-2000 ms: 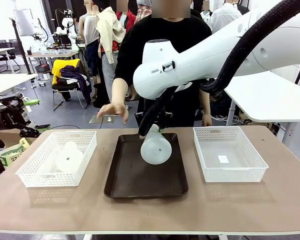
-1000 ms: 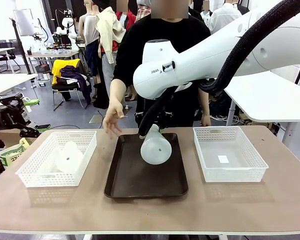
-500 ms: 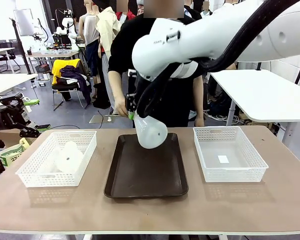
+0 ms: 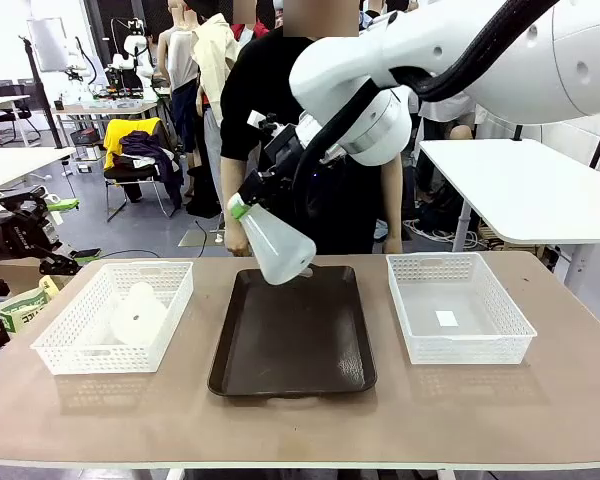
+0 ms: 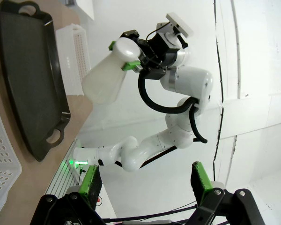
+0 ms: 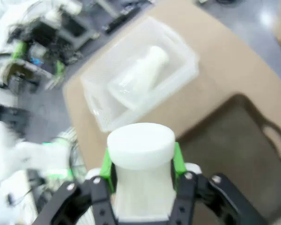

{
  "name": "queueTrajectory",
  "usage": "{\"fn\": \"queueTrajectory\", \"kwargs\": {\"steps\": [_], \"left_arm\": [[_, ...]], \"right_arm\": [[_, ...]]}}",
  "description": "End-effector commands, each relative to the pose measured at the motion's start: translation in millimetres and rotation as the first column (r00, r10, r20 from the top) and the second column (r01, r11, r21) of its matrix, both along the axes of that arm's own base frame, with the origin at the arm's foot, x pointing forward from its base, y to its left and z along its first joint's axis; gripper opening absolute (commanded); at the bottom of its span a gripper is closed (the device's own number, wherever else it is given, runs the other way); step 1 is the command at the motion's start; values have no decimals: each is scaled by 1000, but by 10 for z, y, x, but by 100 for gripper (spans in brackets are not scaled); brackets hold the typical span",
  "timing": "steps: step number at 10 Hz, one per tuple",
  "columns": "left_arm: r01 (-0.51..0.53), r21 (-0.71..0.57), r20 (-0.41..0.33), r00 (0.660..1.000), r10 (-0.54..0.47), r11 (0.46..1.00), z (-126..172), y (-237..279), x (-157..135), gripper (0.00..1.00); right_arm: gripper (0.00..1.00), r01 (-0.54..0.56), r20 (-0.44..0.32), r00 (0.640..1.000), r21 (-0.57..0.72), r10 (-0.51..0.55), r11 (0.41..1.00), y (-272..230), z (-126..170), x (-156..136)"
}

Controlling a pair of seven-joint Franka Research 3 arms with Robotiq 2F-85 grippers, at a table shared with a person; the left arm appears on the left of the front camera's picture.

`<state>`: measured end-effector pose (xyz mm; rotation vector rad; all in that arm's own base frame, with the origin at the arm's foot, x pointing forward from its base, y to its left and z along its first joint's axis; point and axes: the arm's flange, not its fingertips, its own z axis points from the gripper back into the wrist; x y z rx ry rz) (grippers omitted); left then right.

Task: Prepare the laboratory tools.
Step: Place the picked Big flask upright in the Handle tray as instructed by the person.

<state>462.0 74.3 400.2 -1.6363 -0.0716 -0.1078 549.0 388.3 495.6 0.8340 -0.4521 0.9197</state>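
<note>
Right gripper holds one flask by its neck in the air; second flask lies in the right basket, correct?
No: in the front view the second flask lies in the left basket. The right gripper does hold the other flask by its neck in the air.

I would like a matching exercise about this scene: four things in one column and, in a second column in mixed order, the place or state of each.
Things:
1. flask over the tray
2. flask at the robot's left
3. brown tray
4. right basket

Places or states:
A. flat in the middle of the table
B. lying on its side in the left basket
C. tilted in the air, neck gripped by the right end effector
D. holds a small white slip

Pairs: 1-C, 2-B, 3-A, 4-D
</note>
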Motion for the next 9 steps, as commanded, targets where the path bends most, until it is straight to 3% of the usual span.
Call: {"fn": "queueTrajectory", "kwargs": {"steps": [1, 3, 5, 9], "left_arm": [[2, -5, 8, 1000, -2, 1000, 19, 10, -6, 100], [2, -5, 8, 1000, -2, 1000, 19, 10, -6, 100], [2, -5, 8, 1000, -2, 1000, 19, 10, -6, 100], [2, -5, 8, 1000, -2, 1000, 19, 10, -6, 100]], "right_arm": [[0, -215, 53, 977, 183, 208, 959, -437, -257, -57], [0, -276, 121, 960, 261, 253, 925, -535, -321, -43], [0, -334, 200, 936, 258, 288, 906, -632, -366, -39], [0, -309, 169, 947, 258, 272, 915, -567, -349, 105]]}}
